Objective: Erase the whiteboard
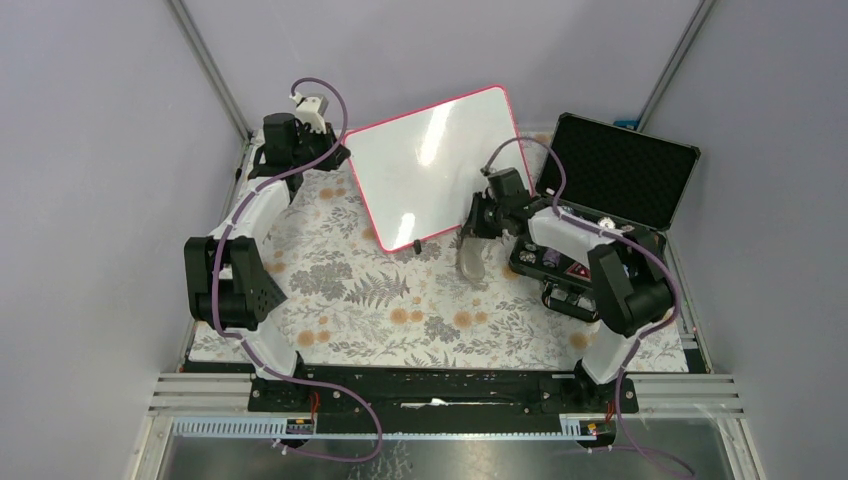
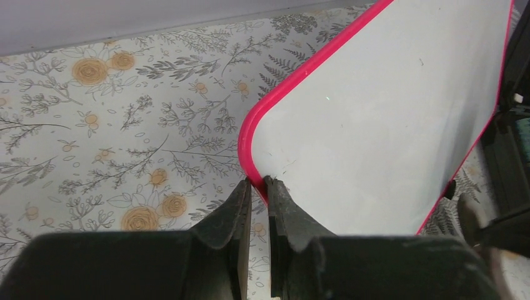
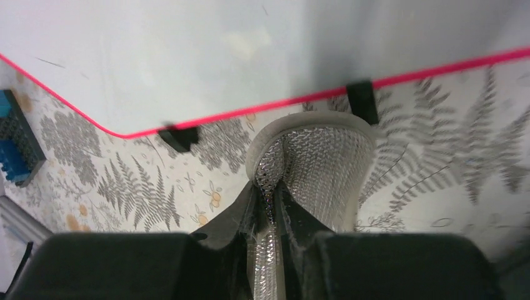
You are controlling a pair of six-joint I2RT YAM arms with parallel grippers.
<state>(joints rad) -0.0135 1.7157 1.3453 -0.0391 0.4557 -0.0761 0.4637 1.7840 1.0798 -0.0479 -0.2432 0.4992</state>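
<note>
The whiteboard [image 1: 432,165], glossy white with a pink-red frame, stands tilted at the back middle of the floral mat; I see no writing on it. My left gripper [image 1: 341,156] is shut on the frame at the board's left edge; in the left wrist view the gripper [image 2: 259,185] pinches the pink frame of the whiteboard [image 2: 387,112]. My right gripper [image 1: 478,222] is shut on a silvery mesh cloth pad [image 1: 470,260] just in front of the board's lower right edge. In the right wrist view the gripper [image 3: 273,190] holds the pad [image 3: 319,159] below the whiteboard [image 3: 219,50] and its black feet.
An open black foam-lined case [image 1: 622,168] stands right of the board, its lower half [image 1: 556,268] holding small items beside the right arm. The floral mat [image 1: 400,310] covers the table. Grey walls enclose the back and sides.
</note>
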